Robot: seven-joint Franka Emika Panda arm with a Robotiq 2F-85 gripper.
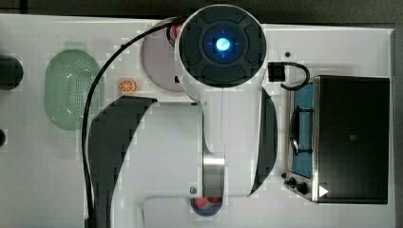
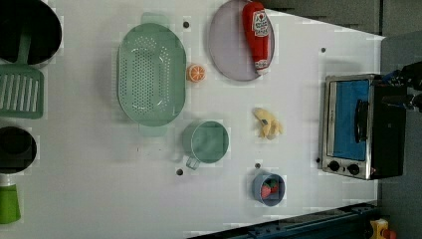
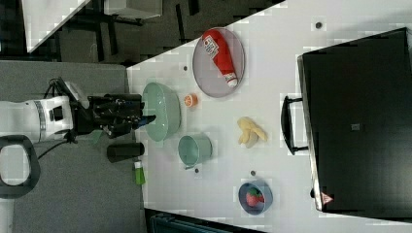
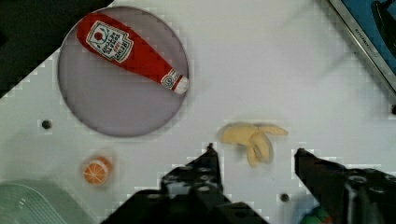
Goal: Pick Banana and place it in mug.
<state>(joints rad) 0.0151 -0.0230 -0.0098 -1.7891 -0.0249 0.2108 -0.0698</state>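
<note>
Gripper (image 4: 254, 156) spread wide — banana (image 4: 252, 139) still well below fingertips.

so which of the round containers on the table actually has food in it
The small dark blue bowl: it holds red strawberries. The green mug and the pale-green perforated colander are both empty. The grey plate is flat and carries a ketchup bottle.

On the table (image 2: 99, 189) in the left view, the banana (image 2: 267, 123) lies between the mug (image 2: 206, 142) on the left view's left and the toaster oven (image 2: 356, 127) at the table's right edge. A bowl of strawberries (image 2: 269, 188) sits near the bottom edge. A ketchup bottle (image 2: 256, 35) lies on a plate (image 2: 226, 45) at the top edge, with an orange slice (image 2: 196, 73) between the plate and a colander (image 2: 151, 74).
</note>
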